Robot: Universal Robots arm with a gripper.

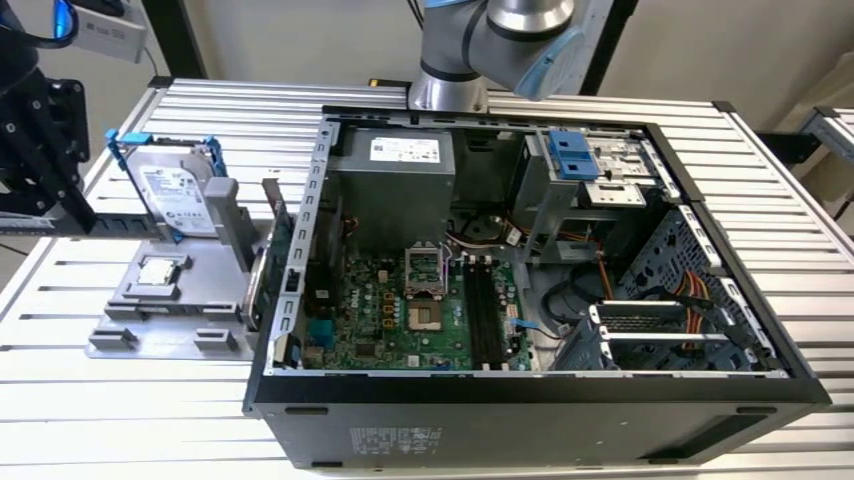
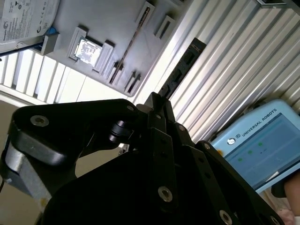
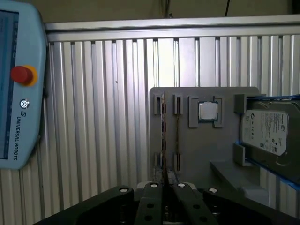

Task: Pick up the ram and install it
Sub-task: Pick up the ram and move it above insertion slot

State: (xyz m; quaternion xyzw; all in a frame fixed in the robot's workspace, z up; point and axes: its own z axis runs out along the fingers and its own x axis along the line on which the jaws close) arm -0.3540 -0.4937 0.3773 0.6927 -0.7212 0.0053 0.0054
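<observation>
Second wrist view | ram [image 2: 132, 45] in gripper, apart from gray holder | jaws closed on ram

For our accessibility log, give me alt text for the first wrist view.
A gray parts tray on a slatted table holds a ram stick on edge, a CPU chip and a hard drive; the end effector holds another ram stick.

Tray [image 1: 167, 328] at exterior view's left of case [image 1: 534, 425]
</observation>
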